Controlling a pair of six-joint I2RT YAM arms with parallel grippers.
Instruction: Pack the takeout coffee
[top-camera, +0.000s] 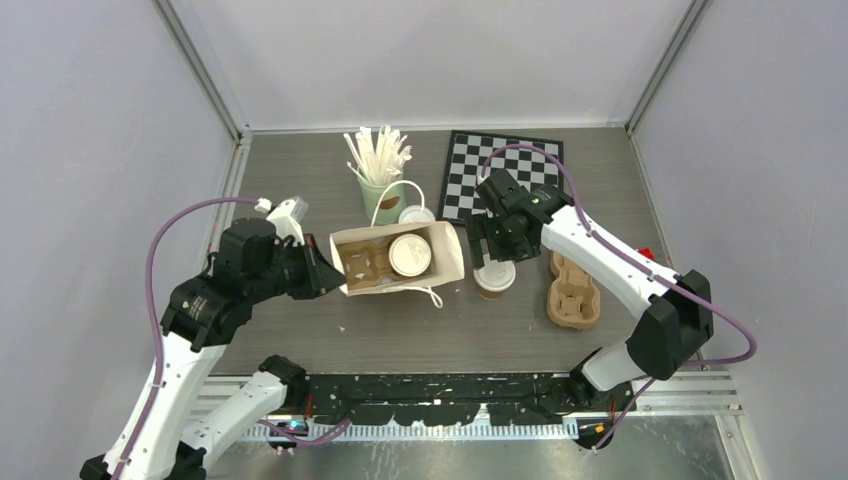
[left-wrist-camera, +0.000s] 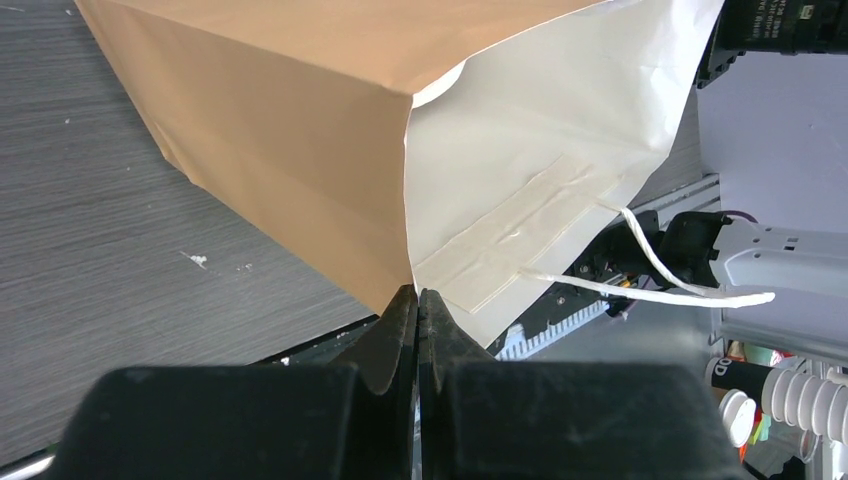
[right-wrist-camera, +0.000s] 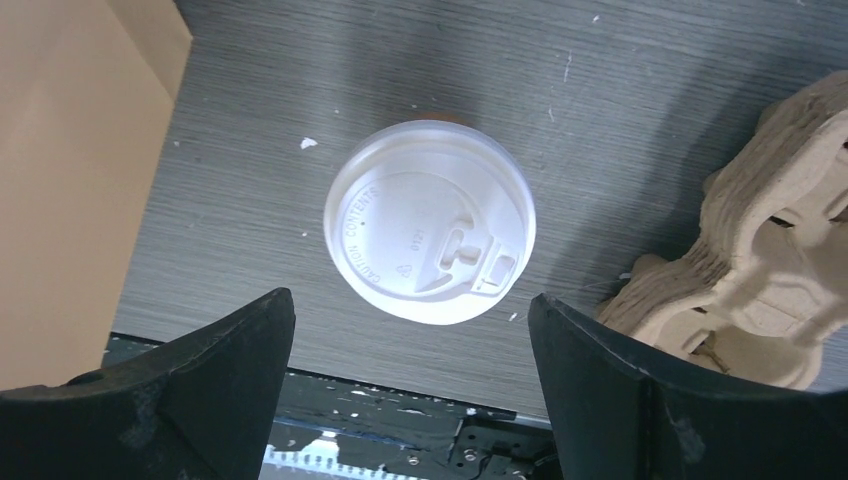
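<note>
Up front, R of centre on the grey surface (top-camera: 400, 340), one cup (top-camera: 494, 277) stands upright w/ its white lid (right-wrist-camera: 430, 235) on. It's just R of the bag (top-camera: 447, 258) and L of the pulp tray (top-camera: 572, 292), touching neither. R claw (right-wrist-camera: 412, 305) hangs straight over that cup, jaws spread wide, one finger each side of the lid w/ clear gaps, gripping nothing. Wrist view: lid's sip tab points toward the tray, which lies flat on the surface close by at R; tan bag wall at far L. L of centre, L claw (left-wrist-camera: 418, 310) is pinched tight on the bag's corner crease, where tan side meets white side. Top view has it against the bag's L end. Bag mouth faces the overhead cam. A twine handle (left-wrist-camera: 660, 280), taped to the white side, hangs loose. Inside the bag: 2nd cup (top-camera: 408, 255), lidded, in the R half, and a brown insert (top-camera: 368, 262) in the L half beside it; can't tell if cup sits in insert. Behind the bag: green can (top-camera: 385, 198) holding white sticks (top-camera: 378, 152), upright. A round white loose lid (top-camera: 416, 215) sits just R of the can, by the bag's back edge; touching or not, can't tell. Farthest back, R: checkerboard (top-camera: 500, 170) flat on the surface, partly hidden by R arm.
</note>
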